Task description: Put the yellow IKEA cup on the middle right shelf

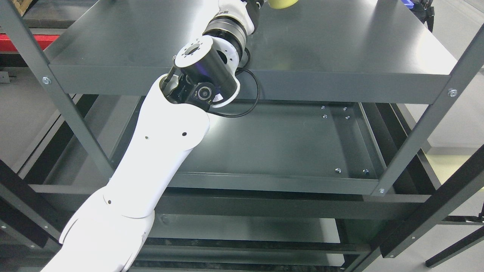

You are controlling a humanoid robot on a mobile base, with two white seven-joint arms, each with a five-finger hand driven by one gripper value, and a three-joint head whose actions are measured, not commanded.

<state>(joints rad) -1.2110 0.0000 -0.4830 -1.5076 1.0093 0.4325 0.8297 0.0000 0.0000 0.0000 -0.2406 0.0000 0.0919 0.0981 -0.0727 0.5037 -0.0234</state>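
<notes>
Head view, looking down onto a dark grey metal shelving unit. The left arm entered from the lower left corner and reached diagonally up and to the right, its white forearm shell crossing the front lip of the upper shelf, and its black-and-white wrist joint lay over that shelf's surface near the top edge of the frame. The left robot hand was almost entirely cut off by the top of the frame; only a dark portion beside the wrist showed, so whether its fingers were apart, together or clamped on anything could not be told. Just to the right of that portion, the yellow cup appeared as a pale yellow curved sliver at the top edge, above the rear part of the upper shelf (it seemed to touch or nearly touch the hand, though the crop left this uncertain). Whether the cup rested on the shelf or was held above it could not be judged. A black cable looped from the wrist down across the shelf's front lip. Below, a lower shelf lay recessed between the uprights, with several small bolt heads showing near its right side. A blue object sat at the upper right corner of the top shelf, mostly out of frame. The right arm did not appear.
</notes>
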